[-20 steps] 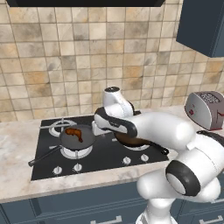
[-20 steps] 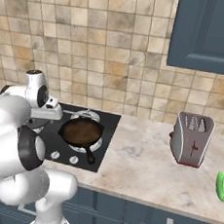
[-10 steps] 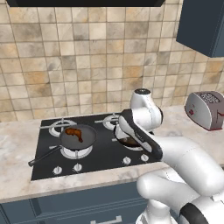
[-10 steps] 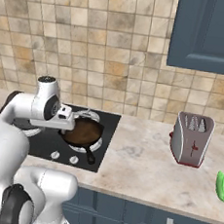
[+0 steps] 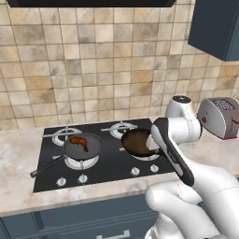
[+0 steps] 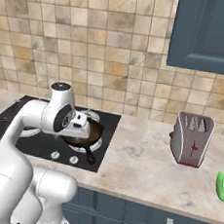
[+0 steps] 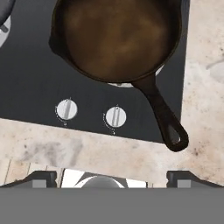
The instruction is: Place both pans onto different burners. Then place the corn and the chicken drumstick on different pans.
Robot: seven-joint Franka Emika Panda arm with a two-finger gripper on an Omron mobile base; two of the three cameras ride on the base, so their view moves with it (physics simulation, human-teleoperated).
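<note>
Here, brown pan (image 7: 118, 39) handle toward knobs (image 7: 115, 116)

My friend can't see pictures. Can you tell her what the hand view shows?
Seen from above, an empty reddish-brown pan sits on a black cooktop, its long black handle reaching out over the pale stone counter. Two small round knobs sit along the cooktop's near edge.
</note>
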